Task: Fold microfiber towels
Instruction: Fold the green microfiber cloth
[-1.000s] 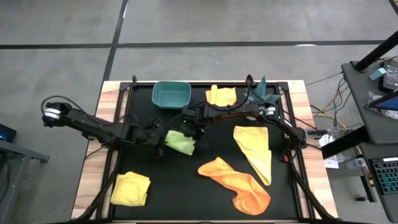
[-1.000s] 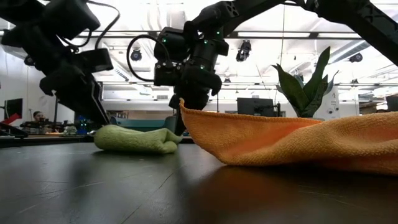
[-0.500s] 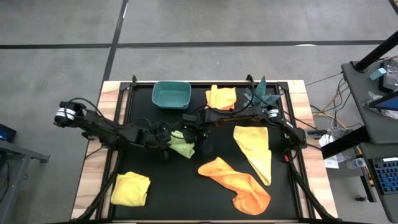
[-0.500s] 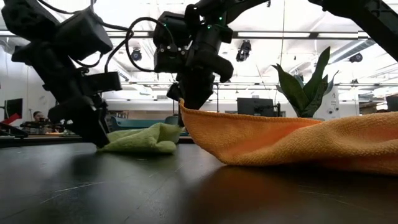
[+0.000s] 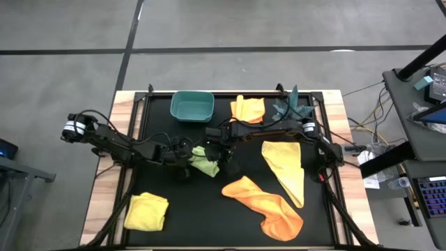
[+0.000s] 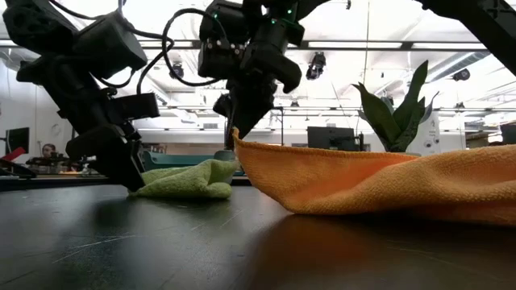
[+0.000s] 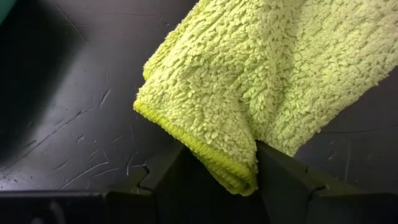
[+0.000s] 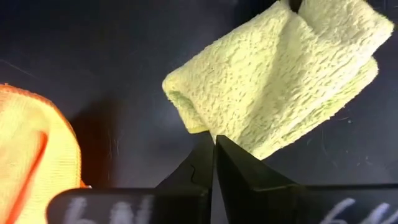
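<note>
Left tool [image 7: 214,180] pinches the soft lime green microfiber towel's [image 5: 203,161] hem, right tool [image 8: 213,163] closed empty just above it, so I'd drag the fold slowly flat.

Both arms are dark, almost black, made of slim jointed segments. The left arm [image 5: 115,143] has a round silver-white cap at its outer joint, and black cables loop beside its links. The right arm [image 5: 279,129] carries a similar pale cap at its outer joint. Small green lights glow on the housing above the right gripper [image 6: 242,121]. The fingers [image 7: 292,180] are matte black, angular wedges.
</note>
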